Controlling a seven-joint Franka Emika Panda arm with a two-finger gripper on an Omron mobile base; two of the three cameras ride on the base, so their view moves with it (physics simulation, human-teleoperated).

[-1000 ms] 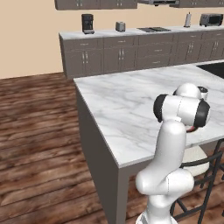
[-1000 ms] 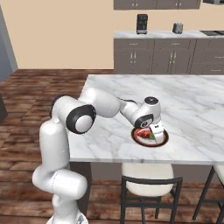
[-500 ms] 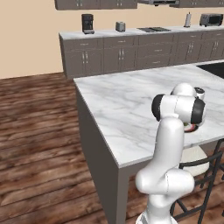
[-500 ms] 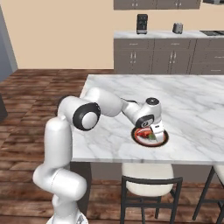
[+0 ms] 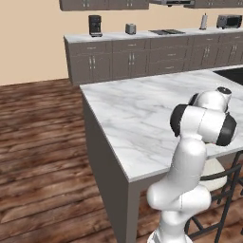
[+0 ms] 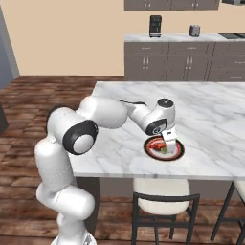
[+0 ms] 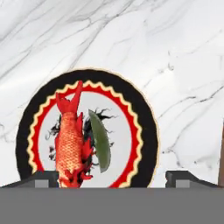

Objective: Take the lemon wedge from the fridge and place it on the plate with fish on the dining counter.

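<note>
surface: dining counter (image 6: 206, 105) | on it: plate (image 7: 144, 118)

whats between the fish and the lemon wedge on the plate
Nothing. In the hand view the lemon wedge lies right beside the fish on the plate, touching or nearly touching its fins, with open fingertips standing wide of both.

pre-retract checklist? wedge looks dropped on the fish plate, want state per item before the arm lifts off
1. Lemon wedge on the plate: ok, it lies inside the rim beside the fish.
2. Wedge free of the gripper: ok, the finger tips stand wide apart at either side, nothing between them.
3. Wedge settled, not rolling: cannot tell from a single moment.
4. Plate fully on the dining counter: ok, though it sits near the stool-side edge.
5. Fish in place on the plate: ok.
6. Path straight up from the plate: ok, nothing above the hand in the right base view.
</note>
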